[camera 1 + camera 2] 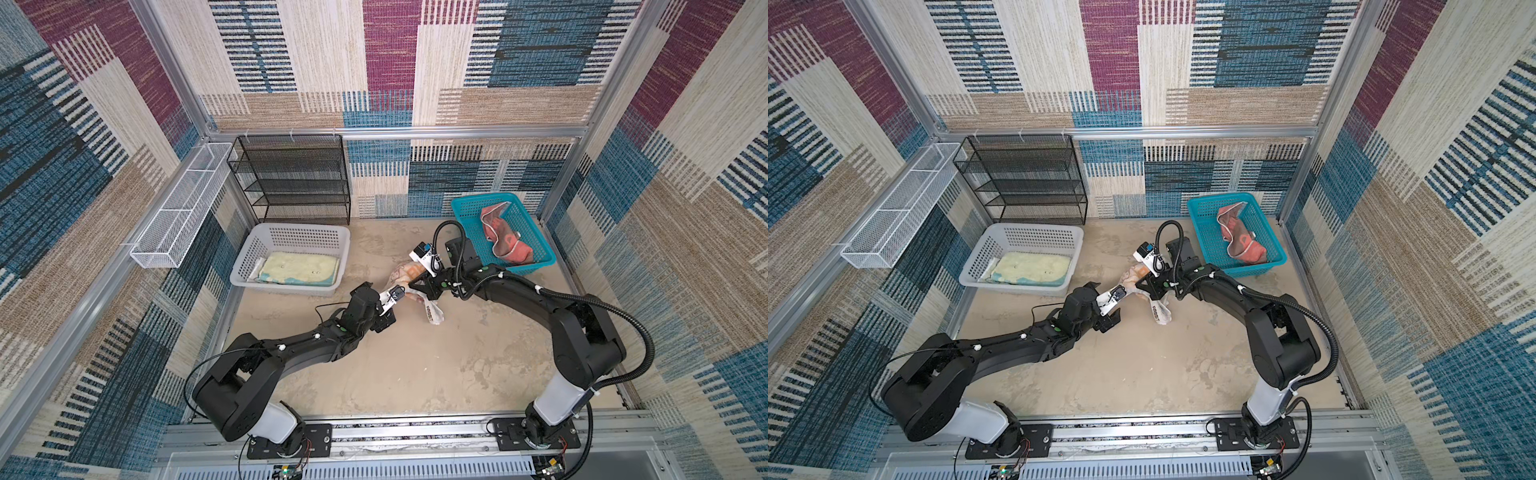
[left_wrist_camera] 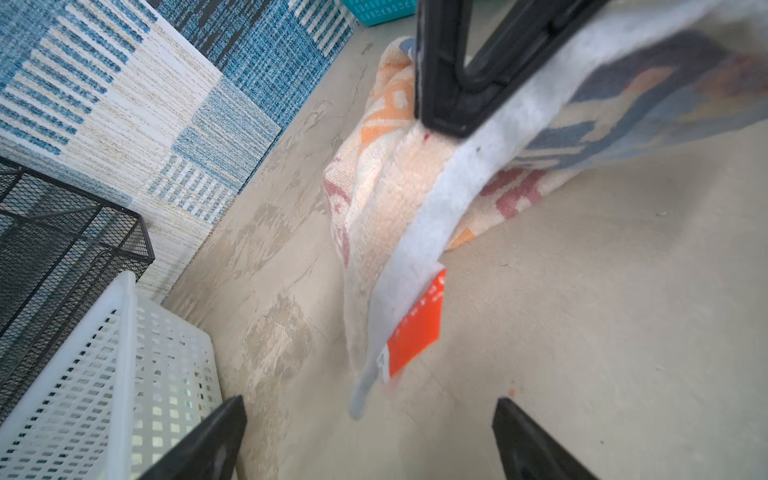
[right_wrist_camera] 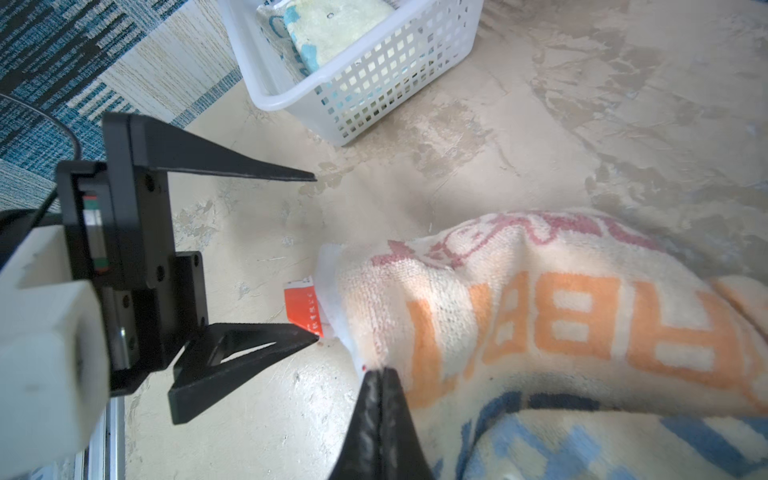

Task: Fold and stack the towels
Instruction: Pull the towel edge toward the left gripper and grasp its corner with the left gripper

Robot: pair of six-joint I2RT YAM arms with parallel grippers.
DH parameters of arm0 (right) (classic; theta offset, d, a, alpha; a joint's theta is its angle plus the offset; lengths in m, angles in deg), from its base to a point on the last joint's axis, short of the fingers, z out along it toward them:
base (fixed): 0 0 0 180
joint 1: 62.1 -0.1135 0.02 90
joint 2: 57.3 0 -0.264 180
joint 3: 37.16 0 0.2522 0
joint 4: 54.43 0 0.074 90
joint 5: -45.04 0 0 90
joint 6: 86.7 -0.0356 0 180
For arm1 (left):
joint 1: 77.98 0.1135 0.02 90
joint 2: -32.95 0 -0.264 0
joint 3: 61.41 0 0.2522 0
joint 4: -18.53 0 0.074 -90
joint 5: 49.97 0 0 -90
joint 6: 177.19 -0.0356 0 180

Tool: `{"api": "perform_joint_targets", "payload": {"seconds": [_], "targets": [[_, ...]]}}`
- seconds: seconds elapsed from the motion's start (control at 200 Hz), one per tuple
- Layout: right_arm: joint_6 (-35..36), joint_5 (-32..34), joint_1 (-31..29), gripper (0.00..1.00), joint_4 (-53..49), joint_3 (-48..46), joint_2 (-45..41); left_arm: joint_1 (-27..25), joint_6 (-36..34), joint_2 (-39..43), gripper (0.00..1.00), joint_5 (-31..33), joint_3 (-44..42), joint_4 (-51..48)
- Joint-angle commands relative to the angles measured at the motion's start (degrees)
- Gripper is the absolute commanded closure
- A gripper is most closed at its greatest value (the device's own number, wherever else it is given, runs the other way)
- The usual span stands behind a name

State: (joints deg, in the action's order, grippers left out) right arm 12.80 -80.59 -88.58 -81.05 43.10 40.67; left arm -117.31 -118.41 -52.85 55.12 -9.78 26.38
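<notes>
Lettered towel [image 1: 431, 311], part lifted off the floor right of white basket [image 1: 291, 235], clamped in right gripper [image 1: 417, 286].
Top views: white basket holds a folded yellow towel [image 1: 299, 268]; teal basket [image 1: 459, 214], far right of the white basket, holds a crumpled coral towel [image 1: 505, 239]; black rack [image 1: 291, 178] stands behind the white basket; towel print reads "RABBIT". Left wrist: left gripper [image 2: 370, 401] jaws wide apart, empty; towel hem and orange tag [image 2: 415, 332] hang ahead. Right wrist: right jaws together on towel edge; a left fingertip is just beside the tag.
</notes>
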Motion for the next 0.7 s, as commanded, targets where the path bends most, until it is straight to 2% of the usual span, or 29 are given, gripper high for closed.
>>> {"api": "perform_joint_targets", "payload": {"seconds": [0.0,0.135,0.285,0.481,0.561,0.596,0.681,0.696], "targets": [[0.17,-1.25,0.02,1.00,0.01,-0.60,-0.97,0.63,-2.33,-0.63,0.05,-0.57,0.87,5.66],[0.39,-1.40,0.02,1.00,0.12,-1.71,-2.20,1.62,-3.29,-1.72,0.13,-2.19,1.59,6.46],[0.33,-1.57,0.10,1.00,0.16,-2.07,-3.09,2.07,-3.93,-3.19,0.27,-3.95,2.02,6.51],[0.01,-1.96,0.29,1.00,0.42,-1.56,-3.12,2.07,-0.19,-3.82,0.43,-7.24,4.01,2.97],[-0.08,-1.97,0.34,1.00,0.22,-1.21,-2.60,2.07,0.54,-3.63,0.57,-7.51,3.95,3.31],[-0.21,-1.94,0.36,1.00,0.12,-1.03,-2.44,2.07,0.76,-3.46,0.66,-7.59,4.18,2.77],[-0.55,-1.74,0.38,1.00,0.41,-0.97,-2.00,2.05,2.17,-3.08,1.00,-7.48,5.50,0.27],[-0.75,-1.60,0.31,1.00,0.53,-1.02,-1.95,2.06,2.34,-3.02,1.00,-7.40,5.83,-0.51]]}}
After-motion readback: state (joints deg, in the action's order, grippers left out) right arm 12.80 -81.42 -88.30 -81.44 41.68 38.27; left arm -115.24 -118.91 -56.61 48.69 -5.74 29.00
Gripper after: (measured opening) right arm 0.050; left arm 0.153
